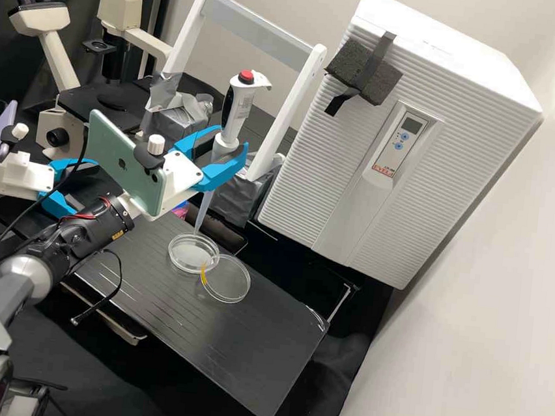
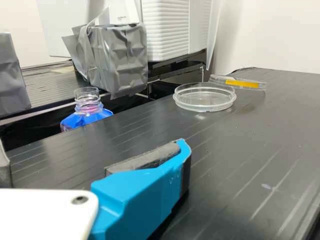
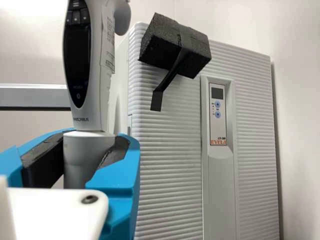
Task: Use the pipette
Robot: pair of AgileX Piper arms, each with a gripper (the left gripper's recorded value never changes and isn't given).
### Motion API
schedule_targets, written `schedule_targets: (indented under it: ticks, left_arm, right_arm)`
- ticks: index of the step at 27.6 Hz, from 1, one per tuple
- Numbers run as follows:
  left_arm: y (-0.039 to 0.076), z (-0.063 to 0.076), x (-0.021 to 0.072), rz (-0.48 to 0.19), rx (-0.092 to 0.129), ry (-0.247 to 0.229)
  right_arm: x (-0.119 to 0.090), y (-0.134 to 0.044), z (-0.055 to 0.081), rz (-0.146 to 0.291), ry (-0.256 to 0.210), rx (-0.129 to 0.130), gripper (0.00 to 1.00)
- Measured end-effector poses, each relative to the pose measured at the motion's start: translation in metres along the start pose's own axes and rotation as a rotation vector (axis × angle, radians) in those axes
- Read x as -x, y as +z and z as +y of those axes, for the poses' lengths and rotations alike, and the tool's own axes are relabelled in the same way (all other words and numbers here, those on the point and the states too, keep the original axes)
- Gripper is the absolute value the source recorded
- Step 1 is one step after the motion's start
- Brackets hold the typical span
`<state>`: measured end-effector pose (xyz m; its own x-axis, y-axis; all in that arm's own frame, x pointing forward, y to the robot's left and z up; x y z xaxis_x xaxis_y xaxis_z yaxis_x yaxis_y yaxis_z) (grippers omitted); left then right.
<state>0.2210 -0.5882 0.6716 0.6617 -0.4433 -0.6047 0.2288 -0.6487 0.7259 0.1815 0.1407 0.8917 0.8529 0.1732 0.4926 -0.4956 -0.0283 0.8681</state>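
One pipette (image 1: 236, 109), one round clear dish (image 1: 193, 252), one lid (image 1: 226, 278) with a yellow strip, and one open bottle (image 2: 86, 112) of pink liquid. There are two arms, each with one claw.

Both arms enter the high view from the left edge. The right arm runs up from the lower left corner toward the centre, its wrist level. The right claw (image 1: 220, 160) sits just left of centre, above the black table (image 1: 225, 340). It is closed around the pipette's lower barrel, a blue finger pressed on either side (image 3: 80, 160). The pipette (image 3: 87, 65) stands nearly upright, its red-capped head above the claw. Its thin clear tip hangs below the claw, pointing down at the dish. Whether the tip touches the dish I cannot tell.

The left claw (image 1: 62, 184) is at the left edge of the high view, low and near the table's far-left end. Its fingers (image 2: 145, 200) are spread apart with nothing between them. The pipette is well apart from it.

The dish (image 2: 204, 96) lies on the table at the centre of the high view. The lid (image 2: 239, 82) is just beside it to the lower right, overlapping its rim. A large white ribbed cabinet (image 1: 402, 135) fills the upper right, one black foam block (image 1: 364, 72) strapped to it.
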Motion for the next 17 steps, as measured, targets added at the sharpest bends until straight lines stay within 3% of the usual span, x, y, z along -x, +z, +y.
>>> schedule_targets:
  ticks: [6,10,13,17]
  left_arm:
    - [0.000,0.000,0.0006,-0.001,0.000,0.001]
    - [0.000,-0.001,0.0034,0.000,0.001,-0.003]
    - [-0.002,0.000,0.0061,0.008,0.002,0.002]
    - [-0.010,0.006,0.0102,0.038,0.009,0.027]
  right_arm:
    - [0.000,-0.002,-0.001,0.008,-0.008,-0.006,0.00]
    - [-0.011,-0.010,-0.003,0.030,-0.019,-0.040,0.00]
    - [-0.024,-0.023,-0.006,0.093,-0.064,-0.070,0.00]
    - [-0.039,-0.044,-0.012,0.200,-0.147,-0.086,0.00]
